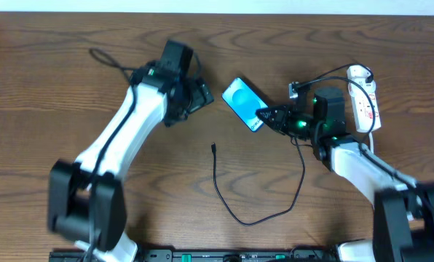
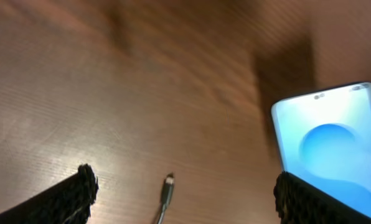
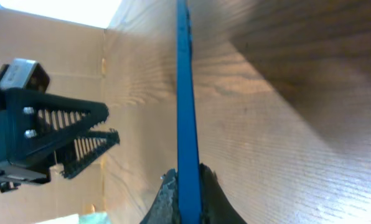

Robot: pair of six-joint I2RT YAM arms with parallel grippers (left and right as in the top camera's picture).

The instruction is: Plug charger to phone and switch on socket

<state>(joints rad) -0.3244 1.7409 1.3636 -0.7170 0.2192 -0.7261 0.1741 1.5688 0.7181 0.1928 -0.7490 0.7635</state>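
Observation:
The phone [image 1: 242, 103] with a bright blue screen is held off the table, its near end pinched by my right gripper [image 1: 264, 116], which is shut on it. In the right wrist view the phone [image 3: 185, 112] shows edge-on between the two fingers [image 3: 187, 186]. My left gripper [image 1: 199, 94] is open and empty just left of the phone; its view shows the phone's screen [image 2: 335, 143] at right. The charger, a thin black cable [image 1: 235, 207], loops on the table, its plug [image 1: 213, 148] free; the plug [image 2: 169, 182] shows between my left fingers [image 2: 182, 193]. The white socket [image 1: 364, 102] lies far right.
A thin black cable [image 1: 352, 78] runs from the socket's far end. My left gripper [image 3: 67, 134] shows in the right wrist view, left of the phone. A dark cable [image 1: 108, 60] trails at the back left. Bare wooden table [image 1: 312, 218] lies in front.

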